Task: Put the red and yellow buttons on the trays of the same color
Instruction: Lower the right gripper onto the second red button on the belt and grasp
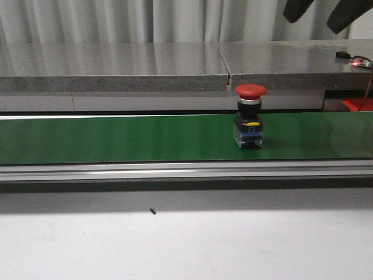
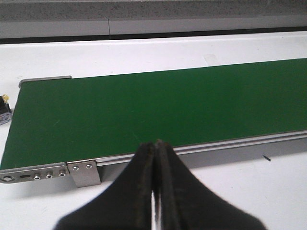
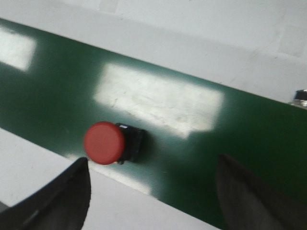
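red button [image 1: 250, 90]: 1 | green belt [image 1: 116, 139]: 1 | claw: 2, left claw [image 2: 156, 148], right claw [image 3: 153, 191]

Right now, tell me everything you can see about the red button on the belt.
The red button is a mushroom-head push switch: a round, matte red cap over a black collar, with a dark block body below showing yellow and blue details. It stands upright on the green conveyor belt, right of centre in the front view, and nothing else touches it. In the right wrist view the right gripper is above it, fingers spread wide, not gripping it.
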Robot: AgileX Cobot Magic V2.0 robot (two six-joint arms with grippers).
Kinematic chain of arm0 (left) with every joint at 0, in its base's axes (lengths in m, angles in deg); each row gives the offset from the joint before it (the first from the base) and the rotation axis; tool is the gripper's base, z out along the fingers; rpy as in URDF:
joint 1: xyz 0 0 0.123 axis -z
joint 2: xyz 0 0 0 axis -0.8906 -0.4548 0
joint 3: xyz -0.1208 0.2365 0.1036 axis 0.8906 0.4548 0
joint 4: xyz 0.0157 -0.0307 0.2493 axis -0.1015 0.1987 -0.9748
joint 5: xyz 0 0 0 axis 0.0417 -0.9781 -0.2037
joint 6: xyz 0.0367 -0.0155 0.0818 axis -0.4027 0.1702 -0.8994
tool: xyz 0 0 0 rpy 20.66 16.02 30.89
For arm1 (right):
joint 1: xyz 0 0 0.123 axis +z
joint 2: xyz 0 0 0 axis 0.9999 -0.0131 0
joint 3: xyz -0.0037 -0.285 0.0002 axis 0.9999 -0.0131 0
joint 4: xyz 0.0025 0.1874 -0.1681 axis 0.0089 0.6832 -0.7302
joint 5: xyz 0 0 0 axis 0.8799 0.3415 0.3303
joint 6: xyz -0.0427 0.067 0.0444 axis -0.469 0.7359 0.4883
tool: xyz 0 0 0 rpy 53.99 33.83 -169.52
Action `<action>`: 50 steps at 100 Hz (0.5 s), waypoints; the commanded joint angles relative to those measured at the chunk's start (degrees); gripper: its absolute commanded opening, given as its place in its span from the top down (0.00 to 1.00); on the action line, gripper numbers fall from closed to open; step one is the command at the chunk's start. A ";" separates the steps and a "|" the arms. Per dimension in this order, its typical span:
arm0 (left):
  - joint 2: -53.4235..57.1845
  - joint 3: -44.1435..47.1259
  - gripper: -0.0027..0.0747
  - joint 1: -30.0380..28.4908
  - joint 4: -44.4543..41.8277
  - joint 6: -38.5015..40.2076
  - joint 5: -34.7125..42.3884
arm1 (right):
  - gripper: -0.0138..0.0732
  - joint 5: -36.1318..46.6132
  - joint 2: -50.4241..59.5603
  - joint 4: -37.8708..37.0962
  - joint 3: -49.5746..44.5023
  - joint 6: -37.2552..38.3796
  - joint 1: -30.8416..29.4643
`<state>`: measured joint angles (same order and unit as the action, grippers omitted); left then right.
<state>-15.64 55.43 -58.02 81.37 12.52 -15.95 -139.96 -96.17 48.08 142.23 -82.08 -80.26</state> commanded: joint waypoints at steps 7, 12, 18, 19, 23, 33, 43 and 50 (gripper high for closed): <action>-0.10 -1.40 0.99 0.53 0.89 0.16 3.52 | 0.22 1.57 2.36 3.24 -0.13 -0.69 2.37; -0.10 -1.40 0.99 0.53 0.89 0.16 3.52 | 0.22 1.57 2.13 3.47 -0.62 -0.63 2.90; -0.10 -1.40 0.99 0.53 0.89 0.16 3.52 | 0.22 1.57 1.74 4.17 -1.12 -0.64 3.17; -0.10 -1.40 0.99 0.53 0.89 0.16 3.52 | 0.22 1.57 1.56 4.30 -1.41 -0.64 3.16; -0.10 -1.40 0.99 0.53 0.89 0.16 3.52 | 0.22 1.57 1.16 4.89 -1.78 -0.64 3.16; -0.10 -1.40 0.99 0.53 0.89 0.16 3.52 | 0.22 1.43 -0.40 5.99 -2.64 -0.64 3.16; -0.10 -1.40 0.99 0.53 0.89 0.16 3.52 | 0.22 2.03 -1.98 5.88 -2.87 -0.64 3.16; -0.10 -1.40 0.99 0.53 0.89 0.16 3.52 | 0.22 3.46 -3.10 5.70 -2.87 -0.69 3.16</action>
<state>-15.64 55.43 -58.02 81.37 12.52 -15.95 -139.48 -100.51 52.08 137.99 -82.08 -77.19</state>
